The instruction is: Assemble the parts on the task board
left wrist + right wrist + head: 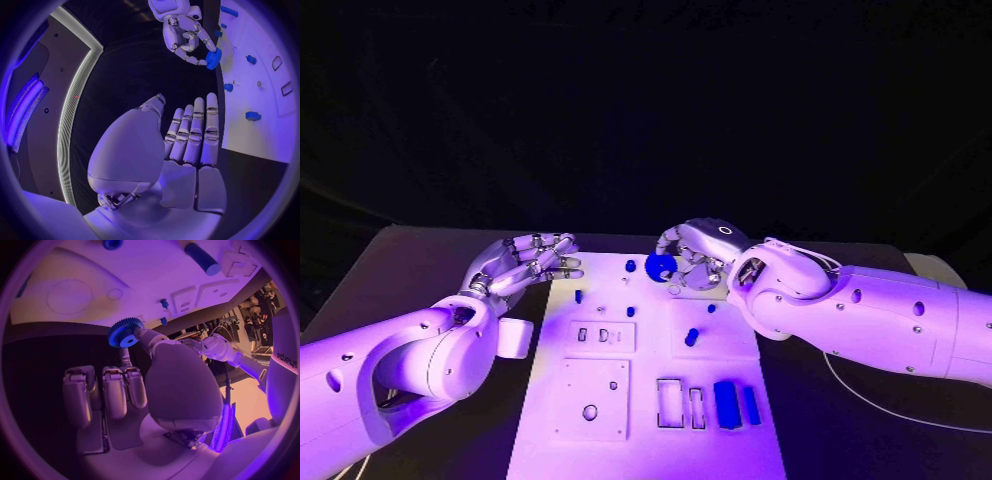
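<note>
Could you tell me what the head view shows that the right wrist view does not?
Head view alone: the whole task board on the black table, with the two long blue parts standing side by side near its front edge, and the open left hand at the board's far left corner.

Right wrist view alone: the teeth round the rim of the blue gear and its round middle hole.

Both: the right hand pinching that gear above the board's far end, and a blue cylindrical part standing upright on the board.
</note>
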